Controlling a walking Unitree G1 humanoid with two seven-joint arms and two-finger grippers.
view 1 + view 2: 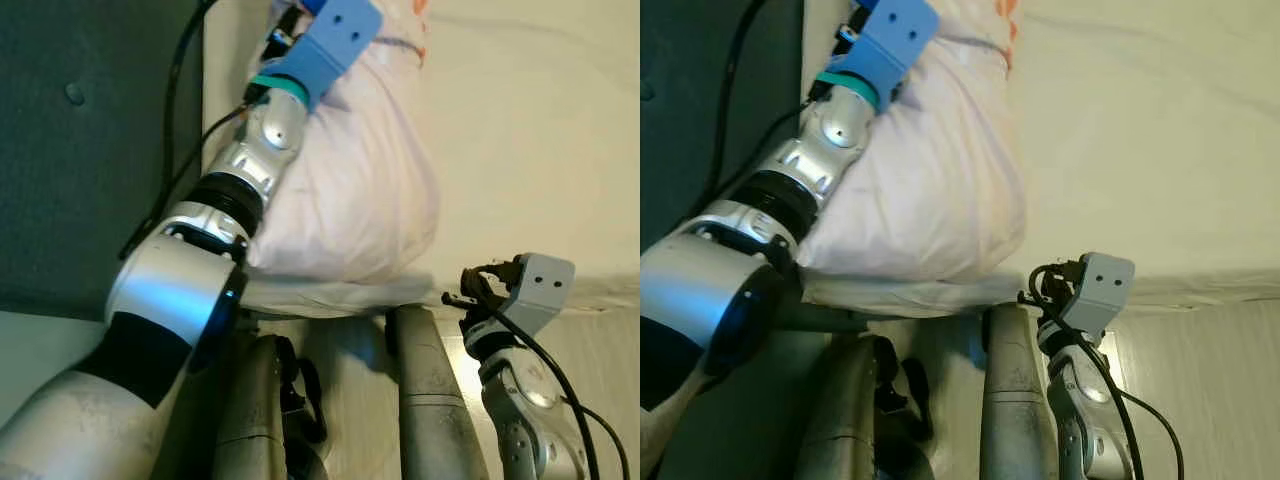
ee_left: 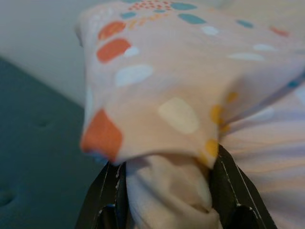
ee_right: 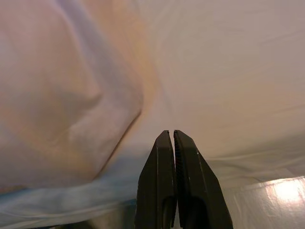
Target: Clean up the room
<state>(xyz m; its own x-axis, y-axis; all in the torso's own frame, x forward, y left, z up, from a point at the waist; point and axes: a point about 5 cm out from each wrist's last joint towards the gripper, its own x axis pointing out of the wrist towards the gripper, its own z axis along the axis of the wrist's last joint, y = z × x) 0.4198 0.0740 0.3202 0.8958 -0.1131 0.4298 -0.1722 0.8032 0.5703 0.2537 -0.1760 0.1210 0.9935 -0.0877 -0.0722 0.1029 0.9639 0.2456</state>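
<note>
I see one pillow lying on one bed, up at about 12 o'clock from me. My left pincer is clamped on a bunched corner of the pillow, the part with orange, teal and yellow spots. The pillow's far end is cut off in the eye views. My right pincer is down at 4 o'clock by the bed's near edge, fingers pressed together, holding nothing. Left of the pillow is one dark teal headboard.
</note>
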